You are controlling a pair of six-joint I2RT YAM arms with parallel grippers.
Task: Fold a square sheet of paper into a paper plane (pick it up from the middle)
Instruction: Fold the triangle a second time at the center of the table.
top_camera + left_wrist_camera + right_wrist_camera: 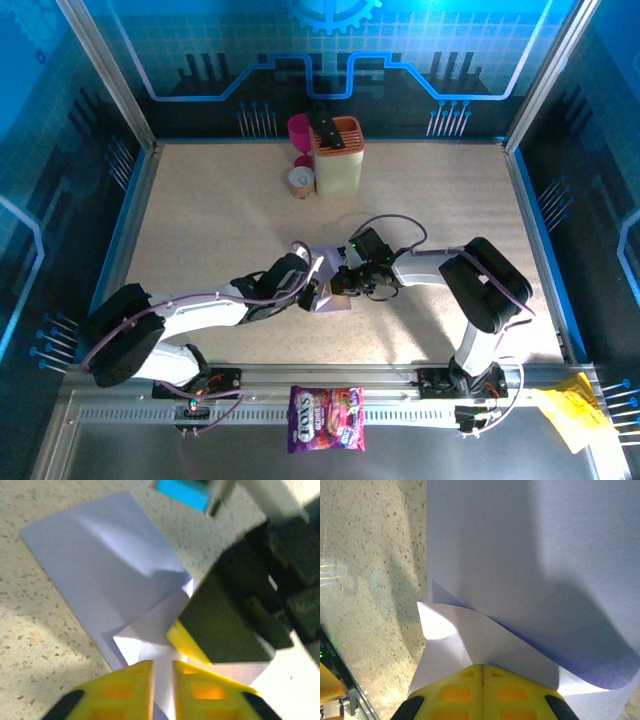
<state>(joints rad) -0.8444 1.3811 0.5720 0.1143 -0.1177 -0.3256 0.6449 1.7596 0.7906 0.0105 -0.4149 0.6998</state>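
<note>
Top external showed us the counter (200, 220) with the square sheet of paper (335, 304), part-folded, between both arms; a cream holder (338, 165) behind held a black tool (325, 125). Left pincer (162, 674) nipped the sheet's fold; right pincer (482, 671), closed, touched its flap.

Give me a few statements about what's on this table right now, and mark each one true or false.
1. The right hand is closed on a raised flap of the pale lilac sheet of paper. True.
2. The purple-pink printed sweets bag lies on the lilac sheet. False: it lies on the metal rail at the near edge, apart from the paper.
3. The crumpled yellow paper sits at the near right corner. True.
4. The pink plastic cup stands right of the cream holder with an orange top. False: it stands to its left.
</note>
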